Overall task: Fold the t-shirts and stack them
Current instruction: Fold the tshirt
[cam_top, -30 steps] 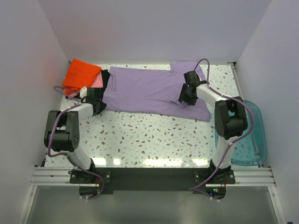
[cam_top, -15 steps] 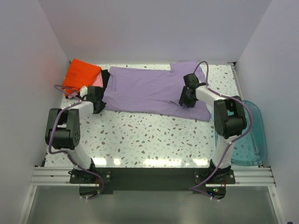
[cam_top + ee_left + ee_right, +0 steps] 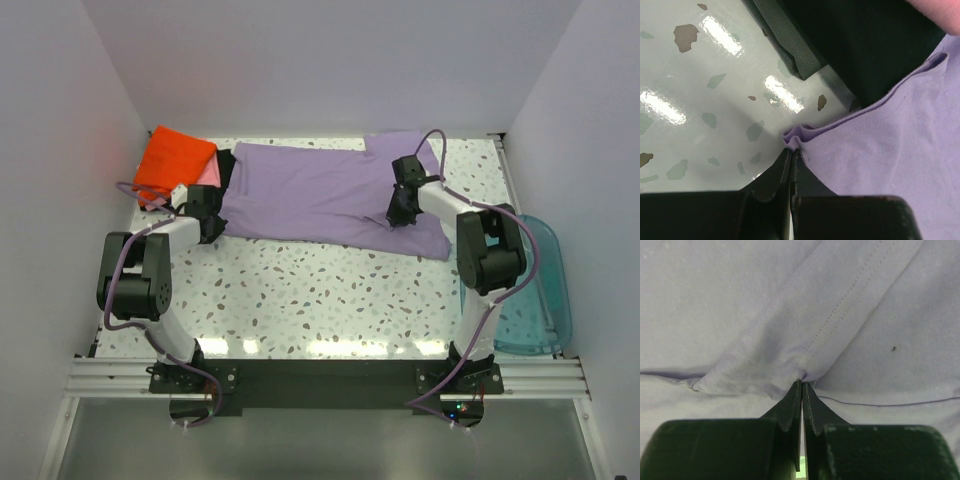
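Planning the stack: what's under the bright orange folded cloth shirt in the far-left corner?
The edge of a pink folded shirt shows beneath the bright orange folded shirt, with black cloth beside it. How far either runs underneath is covered.

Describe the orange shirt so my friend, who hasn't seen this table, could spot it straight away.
On the speckled table, follow the big lavender shirt spread across the far side to its left end. Just beyond, in the far left corner, lies the orange shirt: a bright folded square, with only slivers of pink shirt and black shirt showing beside it.
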Tool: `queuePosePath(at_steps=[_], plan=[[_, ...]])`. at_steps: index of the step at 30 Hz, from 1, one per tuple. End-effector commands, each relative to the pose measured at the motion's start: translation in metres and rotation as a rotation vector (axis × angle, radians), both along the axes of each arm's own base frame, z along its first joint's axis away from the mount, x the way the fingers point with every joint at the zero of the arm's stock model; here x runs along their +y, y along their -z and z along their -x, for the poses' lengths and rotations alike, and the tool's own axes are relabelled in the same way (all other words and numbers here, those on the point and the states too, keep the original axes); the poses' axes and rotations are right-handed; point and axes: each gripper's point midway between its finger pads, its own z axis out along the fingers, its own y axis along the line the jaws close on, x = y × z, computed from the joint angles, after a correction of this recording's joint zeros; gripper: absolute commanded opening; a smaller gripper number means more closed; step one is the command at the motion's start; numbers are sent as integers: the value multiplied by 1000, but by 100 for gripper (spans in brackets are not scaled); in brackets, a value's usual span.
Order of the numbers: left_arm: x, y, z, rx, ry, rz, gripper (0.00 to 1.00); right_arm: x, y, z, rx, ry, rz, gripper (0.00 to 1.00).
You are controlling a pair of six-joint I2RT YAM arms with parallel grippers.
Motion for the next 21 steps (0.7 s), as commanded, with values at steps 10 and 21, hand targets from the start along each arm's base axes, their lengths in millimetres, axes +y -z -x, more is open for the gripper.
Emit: queuePosePath(at_steps=[10, 21], plan=[[7, -12, -7, -14, 0, -44, 0, 8, -17, -28, -53, -8, -19, 0], [8, -13, -5, -9, 3, -52, 0, 23, -35, -78, -103, -51, -25, 0]])
